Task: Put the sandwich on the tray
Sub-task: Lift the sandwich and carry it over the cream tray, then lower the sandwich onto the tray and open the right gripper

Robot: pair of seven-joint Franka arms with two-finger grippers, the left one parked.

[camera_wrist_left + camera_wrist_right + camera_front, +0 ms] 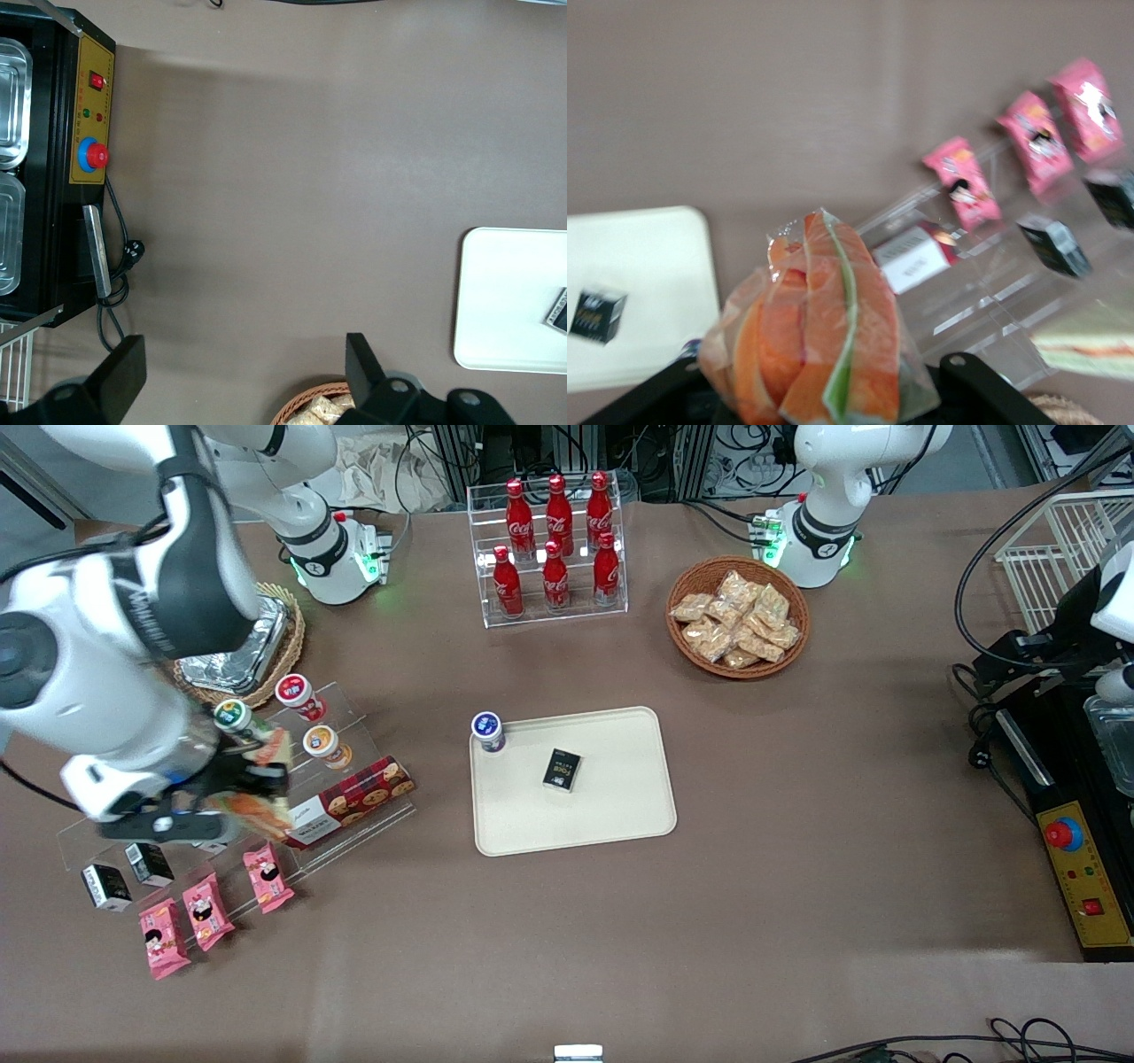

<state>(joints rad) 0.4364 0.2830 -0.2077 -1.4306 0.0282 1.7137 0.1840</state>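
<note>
Pink snack packets lie nearest the front camera, on the front step of the acrylic display stand. Above that stand the gripper is clenched on the sandwich, held raised, probably so it clears the shelves in transfer. On the tray, toward the table's middle, a small black box rests; open surface beside it is available for placement.

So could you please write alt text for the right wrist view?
The end effector grips the clear-wrapped sandwich above the brown table, with the cream tray holding a small black box, and pink snack packets on a clear acrylic stand.
</note>
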